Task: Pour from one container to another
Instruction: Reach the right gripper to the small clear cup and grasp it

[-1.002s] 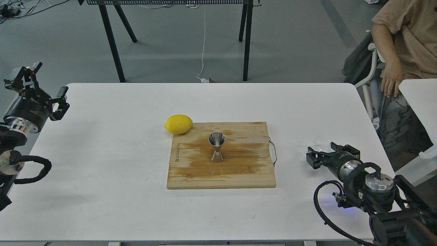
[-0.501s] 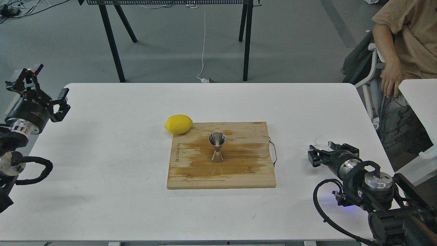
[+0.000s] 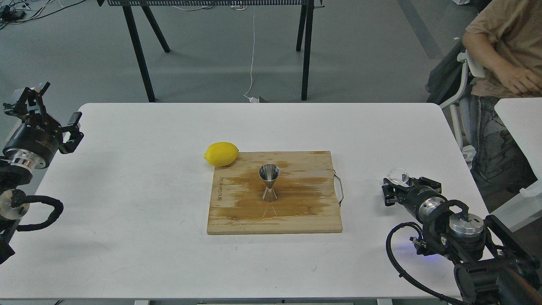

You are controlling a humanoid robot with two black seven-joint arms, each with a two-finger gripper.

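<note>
The shiny steel jigger point(image 3: 269, 182) stands upright in the middle of the wooden cutting board point(image 3: 237, 216). The small clear cup point(image 3: 398, 174) is at the table's right side, tipped up at the tip of my right gripper point(image 3: 400, 186). That gripper is seen from behind and looks shut on the cup's near rim. My left gripper point(image 3: 53, 108) hangs open over the table's far left edge, nothing between its fingers and well away from the board.
A yellow lemon point(image 3: 221, 153) lies touching the board's back left corner. The board's surface is wet and dark around the jigger, and a wire handle point(image 3: 339, 188) sticks out on its right side. A seated person point(image 3: 504, 63) is at the back right.
The clear cup went from lying flat on the table to tipped up as my right gripper closed on it. My left gripper drifted a little left and down. The person's hand moved up.
</note>
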